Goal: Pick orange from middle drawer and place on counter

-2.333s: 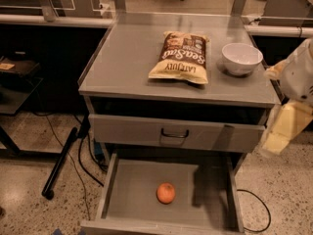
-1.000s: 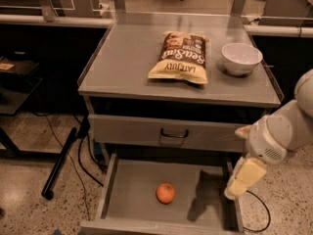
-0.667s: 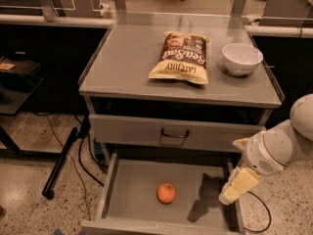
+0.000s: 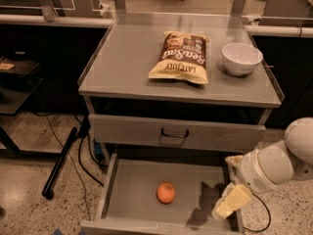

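The orange (image 4: 166,193) lies on the floor of the open middle drawer (image 4: 134,195), near its centre. The gripper (image 4: 231,201) hangs over the drawer's right side, to the right of the orange and apart from it, with a pale yellow finger pointing down. The white arm body (image 4: 274,165) is at the right edge. The counter (image 4: 122,58) is the grey cabinet top above.
On the counter lie a chip bag (image 4: 182,58) and a white bowl (image 4: 241,58). A closed upper drawer with a dark handle (image 4: 173,134) is above the open one. A black pole (image 4: 61,160) and cables are on the floor at left. Dark benches flank the cabinet.
The arm has come down from beside the counter's right edge and moved left, bringing the gripper over the right side of the open drawer. The orange has not moved.
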You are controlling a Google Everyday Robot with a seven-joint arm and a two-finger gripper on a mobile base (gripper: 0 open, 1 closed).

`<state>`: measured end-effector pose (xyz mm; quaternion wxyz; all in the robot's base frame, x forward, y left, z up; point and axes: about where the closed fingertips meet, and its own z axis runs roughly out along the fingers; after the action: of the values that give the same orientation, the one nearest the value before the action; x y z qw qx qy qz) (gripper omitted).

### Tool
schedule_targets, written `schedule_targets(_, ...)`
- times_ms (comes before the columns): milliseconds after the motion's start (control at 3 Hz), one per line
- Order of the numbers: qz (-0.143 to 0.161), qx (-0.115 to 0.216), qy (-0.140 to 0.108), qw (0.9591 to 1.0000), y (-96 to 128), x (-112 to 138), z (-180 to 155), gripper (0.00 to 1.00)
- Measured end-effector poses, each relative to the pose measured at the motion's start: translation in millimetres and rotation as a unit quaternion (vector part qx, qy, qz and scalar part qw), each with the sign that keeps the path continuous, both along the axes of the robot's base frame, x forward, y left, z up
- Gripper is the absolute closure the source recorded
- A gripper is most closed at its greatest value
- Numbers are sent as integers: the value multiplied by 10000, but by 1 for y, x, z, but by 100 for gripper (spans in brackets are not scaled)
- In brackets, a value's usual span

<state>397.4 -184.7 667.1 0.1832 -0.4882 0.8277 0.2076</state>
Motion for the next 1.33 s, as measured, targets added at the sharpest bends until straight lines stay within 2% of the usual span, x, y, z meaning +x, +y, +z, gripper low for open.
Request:
schedule_targets(333, -60, 606, 203, 9979, 11, -6, -54, 0)
schedule_targets(667, -154, 1031, 550, 9930, 22, -5, -101, 0)
schedule_targets(1000, -153, 1036, 557, 9929, 23, -5, -102, 0)
schedule_targets(1333, -186, 1307, 467, 9902, 36, -5, -122, 0)
